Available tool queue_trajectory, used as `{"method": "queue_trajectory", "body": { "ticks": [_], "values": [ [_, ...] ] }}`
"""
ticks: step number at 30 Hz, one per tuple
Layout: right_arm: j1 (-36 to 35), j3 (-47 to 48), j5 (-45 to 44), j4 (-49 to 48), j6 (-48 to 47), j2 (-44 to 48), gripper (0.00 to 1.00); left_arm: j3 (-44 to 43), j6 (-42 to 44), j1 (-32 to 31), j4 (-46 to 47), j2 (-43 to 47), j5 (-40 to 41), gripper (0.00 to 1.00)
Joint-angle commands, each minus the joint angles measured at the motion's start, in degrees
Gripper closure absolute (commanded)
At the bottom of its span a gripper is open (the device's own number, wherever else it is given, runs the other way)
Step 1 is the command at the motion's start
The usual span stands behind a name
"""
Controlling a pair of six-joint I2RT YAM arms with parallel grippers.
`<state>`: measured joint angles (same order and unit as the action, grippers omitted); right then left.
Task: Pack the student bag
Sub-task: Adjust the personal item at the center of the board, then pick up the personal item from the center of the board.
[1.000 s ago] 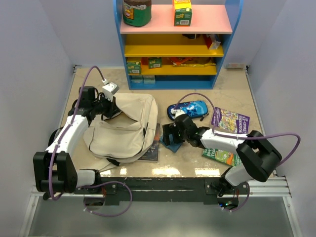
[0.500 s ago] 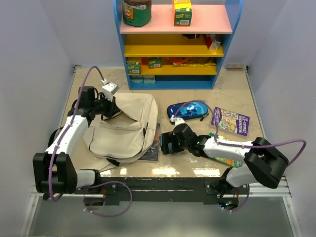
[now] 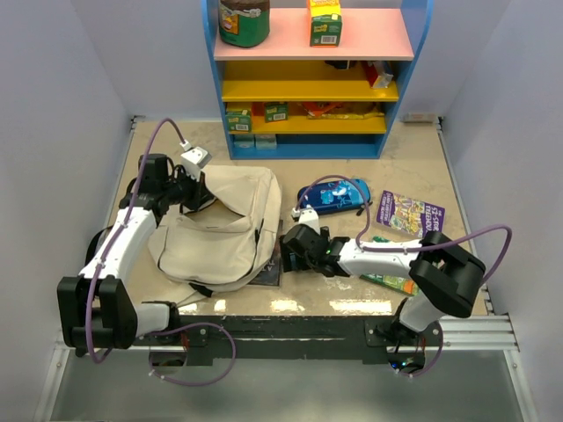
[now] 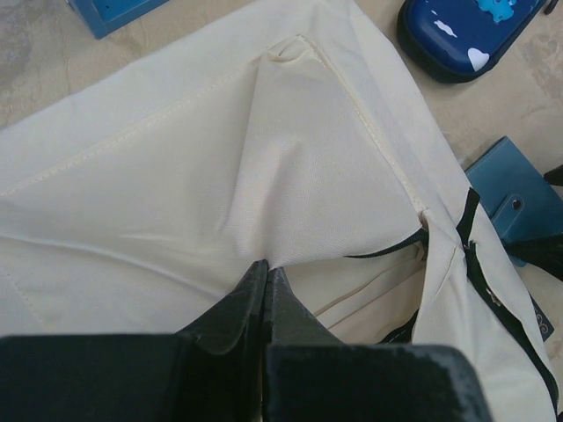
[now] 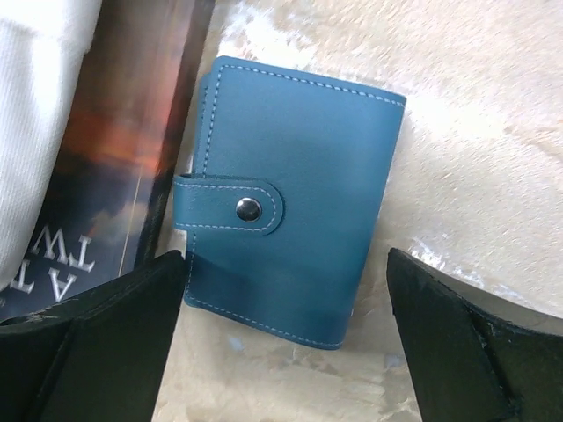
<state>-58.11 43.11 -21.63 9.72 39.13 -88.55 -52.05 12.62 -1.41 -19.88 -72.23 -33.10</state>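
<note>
At left-centre of the counter (image 5: 475,114), student bag (image 3: 220,233) lies flat. Left claw (image 4: 264,280) pinches its canvas, lifting the flap, probably to hold the mouth open. Right claw (image 5: 286,294), spread wide, straddles blue snap wallet (image 5: 295,185), not yet gripped. Dark book (image 5: 132,149) just beside may crowd 1 finger.
</note>
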Motion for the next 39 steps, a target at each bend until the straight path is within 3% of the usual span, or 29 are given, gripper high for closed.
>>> {"method": "queue_trajectory", "body": {
  "ticks": [1, 5, 8, 15, 18, 23, 28, 39],
  "values": [
    [0.01, 3.29, -6.05, 4.35, 2.79, -3.02, 0.01, -0.42, -0.05, 0.09, 1.69, 2.35, -1.09, 1.00],
    [-0.25, 2.68, -4.39, 3.30, 3.23, -5.58, 0.03, -0.33, 0.30, 0.09, 1.60, 2.35, -1.00, 1.00],
    [-0.25, 0.40, -2.55, 1.37, 4.02, -4.79, 0.11, -0.42, 0.21, 0.09, 1.60, 2.27, -1.35, 1.00],
    [-0.25, -2.06, -1.93, 1.45, 6.31, 3.28, 0.46, -0.86, -0.14, 0.09, 2.12, 2.09, -1.61, 1.00],
    [-0.25, -2.86, -1.40, 1.18, 5.96, 11.02, 0.51, -0.68, -0.14, 0.09, 2.21, 2.09, -1.61, 1.00],
    [-0.34, 1.79, 0.09, 5.84, 2.71, 17.44, 0.49, -0.77, -0.32, 0.09, 1.95, 2.18, -1.97, 1.00],
    [-1.39, 9.78, 3.78, 4.18, -0.99, 18.07, 0.45, -0.77, -1.46, 0.09, 2.30, 2.35, -2.58, 1.00],
    [-5.70, 25.42, 9.41, -8.30, -7.66, -2.05, 0.40, -0.68, -1.91, -0.08, 3.27, 1.39, -3.81, 1.00]
  ]
}}
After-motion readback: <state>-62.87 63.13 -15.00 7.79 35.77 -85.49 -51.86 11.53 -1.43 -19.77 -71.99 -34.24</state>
